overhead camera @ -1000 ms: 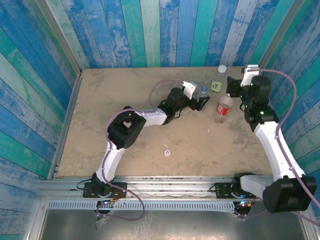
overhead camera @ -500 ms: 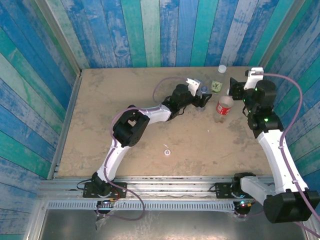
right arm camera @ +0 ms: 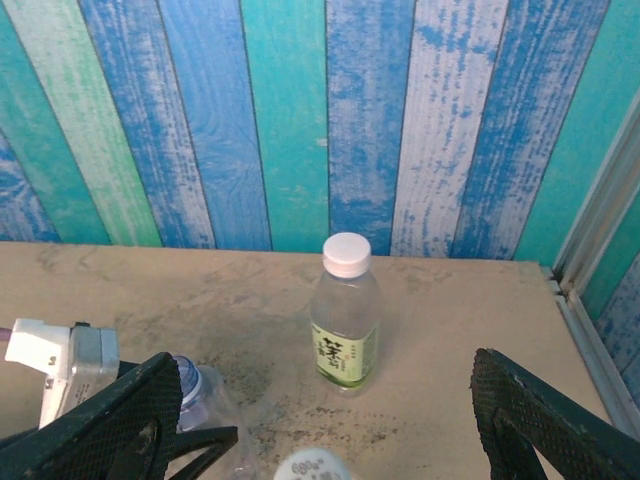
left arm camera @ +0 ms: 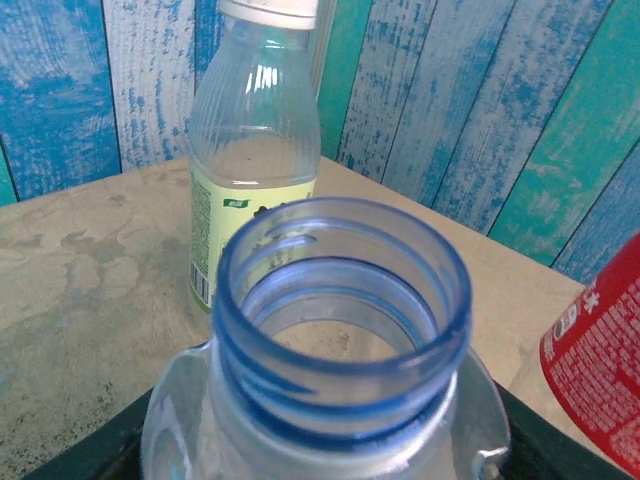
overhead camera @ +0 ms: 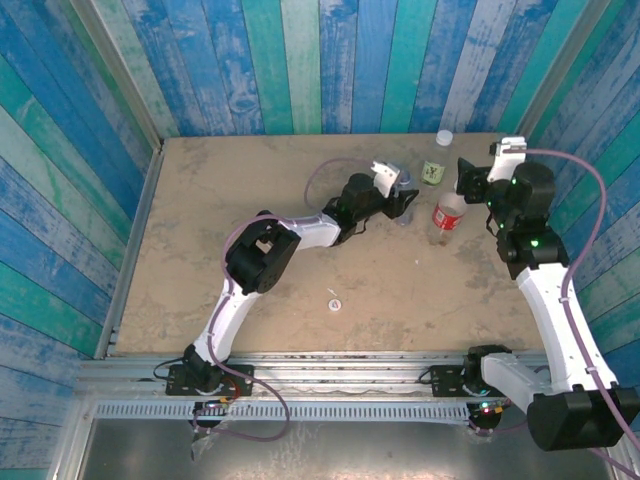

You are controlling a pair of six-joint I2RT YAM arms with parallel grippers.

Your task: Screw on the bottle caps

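The plain bluish bottle [overhead camera: 405,183] stands uncapped at the back of the table, its open neck [left arm camera: 340,330] close under the left wrist camera. My left gripper [overhead camera: 403,203] is shut on its body, with a dark finger on each side. Just right of it stands the red-labelled bottle [overhead camera: 447,218] with a pale cap [right arm camera: 312,466] on top. My right gripper [overhead camera: 465,180] hangs open above and behind it, fingers [right arm camera: 100,430] wide apart. The green-yellow-labelled bottle [right arm camera: 345,320] stands capped near the back wall. One loose white cap [overhead camera: 334,304] lies on the table in front.
Blue and green plank walls [overhead camera: 330,70] close the table on three sides, near the bottles. A metal rail [overhead camera: 300,365] runs along the near edge. The left arm's purple cable [overhead camera: 318,175] loops over the table behind its wrist.
My left gripper has closed from wide open onto the bluish bottle. The right gripper has shifted slightly right and stays open.
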